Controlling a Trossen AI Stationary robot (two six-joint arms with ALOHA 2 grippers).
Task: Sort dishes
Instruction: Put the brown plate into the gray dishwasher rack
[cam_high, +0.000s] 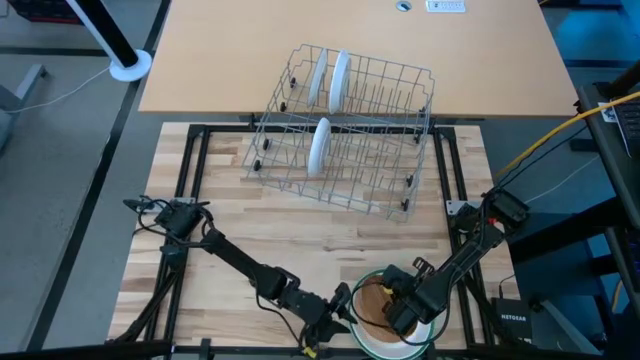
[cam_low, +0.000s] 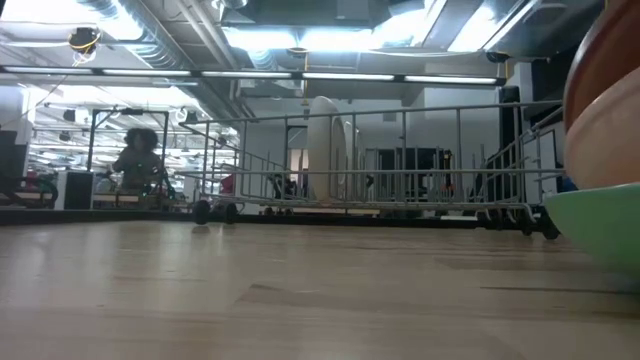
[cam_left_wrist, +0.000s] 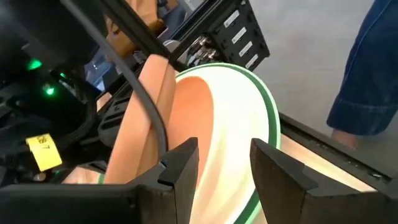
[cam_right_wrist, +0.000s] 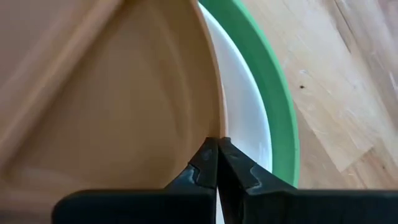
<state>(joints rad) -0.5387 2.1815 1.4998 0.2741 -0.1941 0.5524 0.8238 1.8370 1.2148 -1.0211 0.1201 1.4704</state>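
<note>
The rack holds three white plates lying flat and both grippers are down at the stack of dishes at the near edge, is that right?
Not quite. The three white plates stand on edge in the rack; the high view shows it. The left gripper and right gripper are indeed at the stack of dishes.

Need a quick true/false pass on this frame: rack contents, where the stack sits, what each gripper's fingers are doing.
1. Three white plates stand upright in the wire rack. True: two at the far side, one nearer.
2. The brown plate is in the rack. False: it is on the stack at the table's near edge, over the green plate.
3. The right gripper has its fingers shut. True, at the brown plate's rim.
4. The left gripper has its fingers shut. False: they are apart, beside the stack.
5. The rack lies on its side. False: it stands upright.
</note>
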